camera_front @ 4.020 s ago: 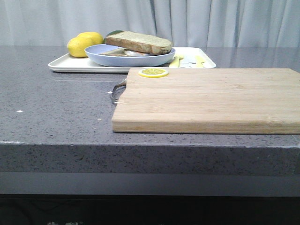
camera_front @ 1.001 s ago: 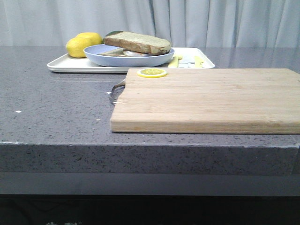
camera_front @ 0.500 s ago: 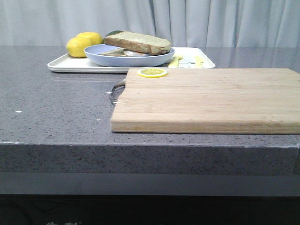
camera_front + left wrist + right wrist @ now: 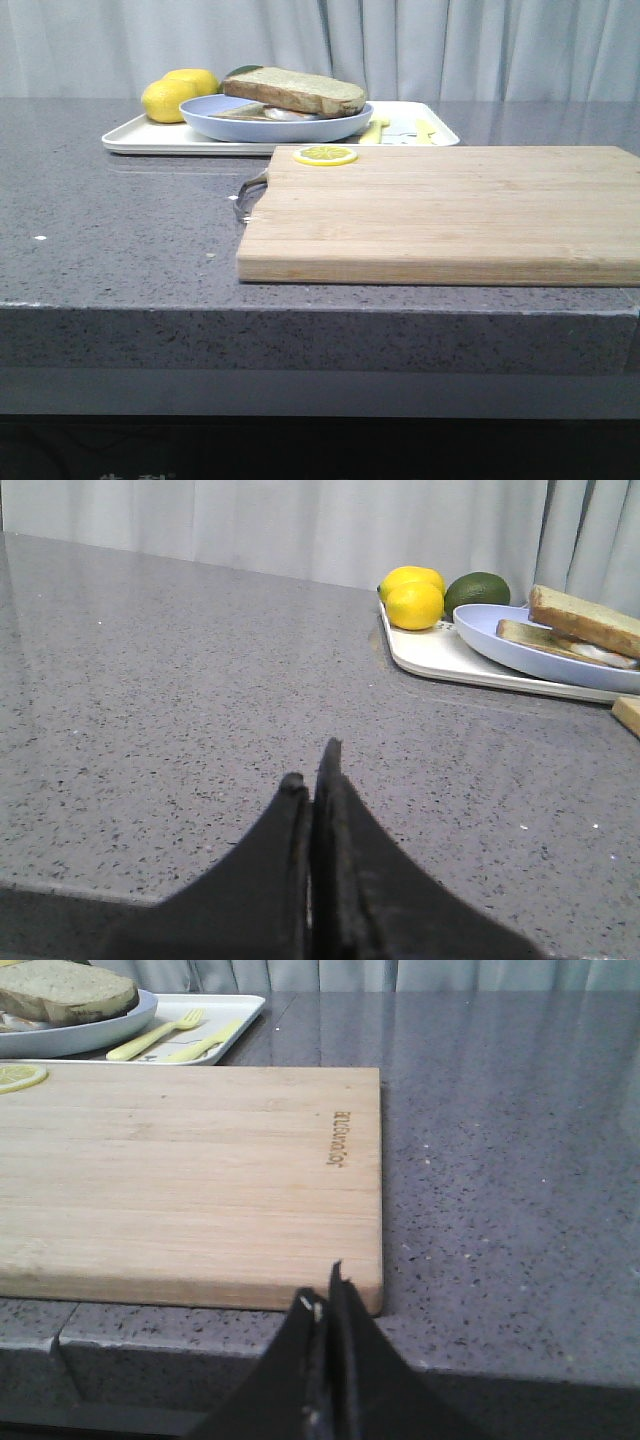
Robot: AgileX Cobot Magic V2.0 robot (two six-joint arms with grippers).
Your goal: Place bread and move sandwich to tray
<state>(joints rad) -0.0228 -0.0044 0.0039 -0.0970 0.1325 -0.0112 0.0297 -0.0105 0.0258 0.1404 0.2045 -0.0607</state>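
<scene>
The sandwich [image 4: 295, 92], two tan bread slices with egg between, lies on the pale-blue plate [image 4: 225, 122], which sits on the white tray [image 4: 135, 138] at the back left. It also shows in the left wrist view [image 4: 580, 628] and the right wrist view [image 4: 62, 988]. No separate plain bread slice is in view. My left gripper [image 4: 312, 770] is shut and empty, low over the bare counter, well short of the tray [image 4: 430, 655]. My right gripper [image 4: 325, 1290] is shut and empty at the counter's front edge, by the cutting board's near corner.
A wooden cutting board [image 4: 440, 210] fills the middle right, with a lemon slice [image 4: 325, 155] on its far left corner. Two lemons [image 4: 170, 95] and an avocado [image 4: 476, 590] sit on the tray, with a yellow fork [image 4: 155, 1038].
The picture has shifted very slightly between frames; the plate, sandwich and board stay where they were. No arm shows in the front view.
</scene>
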